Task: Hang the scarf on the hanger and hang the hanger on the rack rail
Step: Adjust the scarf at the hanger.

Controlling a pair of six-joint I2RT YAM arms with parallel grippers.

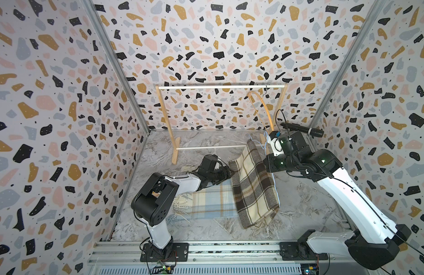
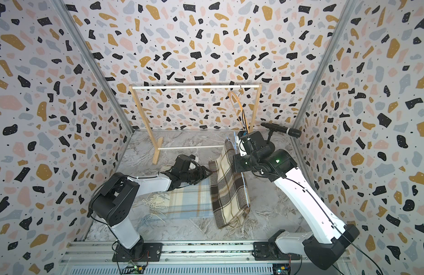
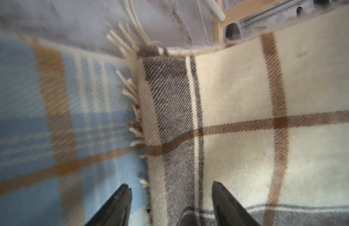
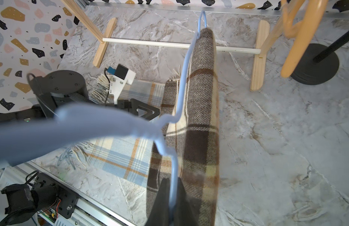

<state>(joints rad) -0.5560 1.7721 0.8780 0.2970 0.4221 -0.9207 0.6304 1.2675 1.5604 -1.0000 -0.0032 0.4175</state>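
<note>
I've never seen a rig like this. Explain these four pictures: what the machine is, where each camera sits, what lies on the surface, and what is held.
This is a robot with a left arm and a right arm, each ending in a two-fingered gripper. Two pictures come from twin cameras overhead, side by side, showing nearly the same scene. The other two come from a camera on each wrist, looking past the fingers. On the marble surface a blue plaid scarf lies flat; a wooden rack stands at the back with an orange hanger hooked on it. The right gripper is shut on a light blue hanger, with a brown plaid scarf draped over it. The left gripper is open, its fingers either side of that scarf's edge.
</note>
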